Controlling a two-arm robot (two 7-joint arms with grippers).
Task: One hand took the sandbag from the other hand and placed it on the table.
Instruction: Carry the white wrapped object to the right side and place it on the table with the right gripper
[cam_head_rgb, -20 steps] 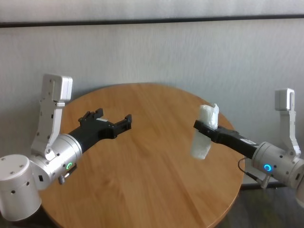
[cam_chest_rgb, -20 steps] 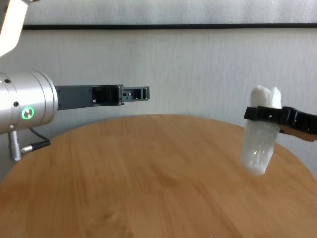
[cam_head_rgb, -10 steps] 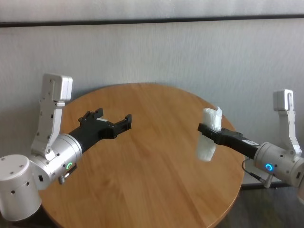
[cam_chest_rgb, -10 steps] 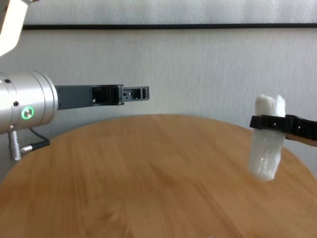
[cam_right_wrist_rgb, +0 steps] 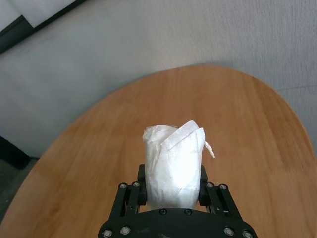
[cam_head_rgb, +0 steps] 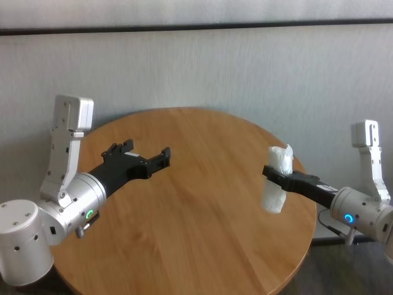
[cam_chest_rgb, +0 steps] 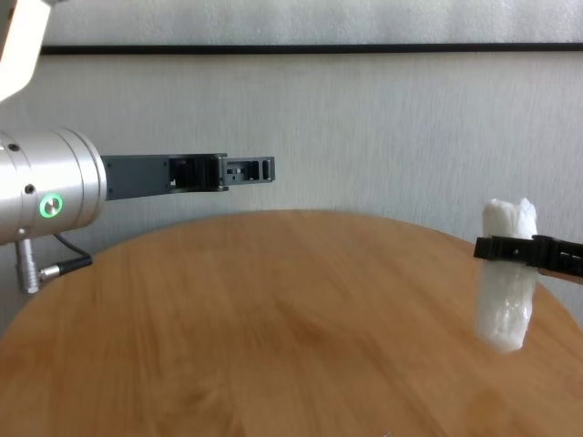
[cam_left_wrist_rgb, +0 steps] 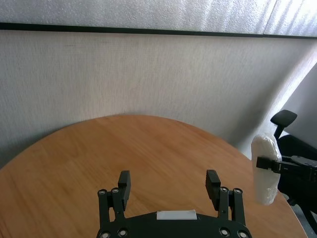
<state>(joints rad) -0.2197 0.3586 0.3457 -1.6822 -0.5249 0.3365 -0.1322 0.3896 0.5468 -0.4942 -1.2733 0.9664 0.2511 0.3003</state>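
My right gripper [cam_head_rgb: 271, 173], on the blue-lit wrist, is shut on the white sandbag [cam_head_rgb: 276, 188] and holds it upright above the right part of the round wooden table [cam_head_rgb: 184, 209]. The bag hangs below the fingers; whether its lower end touches the wood I cannot tell. It also shows in the chest view [cam_chest_rgb: 508, 296], the right wrist view [cam_right_wrist_rgb: 173, 166] and far off in the left wrist view [cam_left_wrist_rgb: 265, 169]. My left gripper [cam_head_rgb: 146, 152], on the green-lit wrist, is open and empty above the table's left part [cam_left_wrist_rgb: 168, 182].
A grey textured wall stands close behind the table [cam_chest_rgb: 273, 328]. A black office chair [cam_left_wrist_rgb: 282, 120] shows past the table's right edge in the left wrist view.
My right gripper has carried the sandbag to the right and lower, toward the table's right edge. The left arm has not moved.
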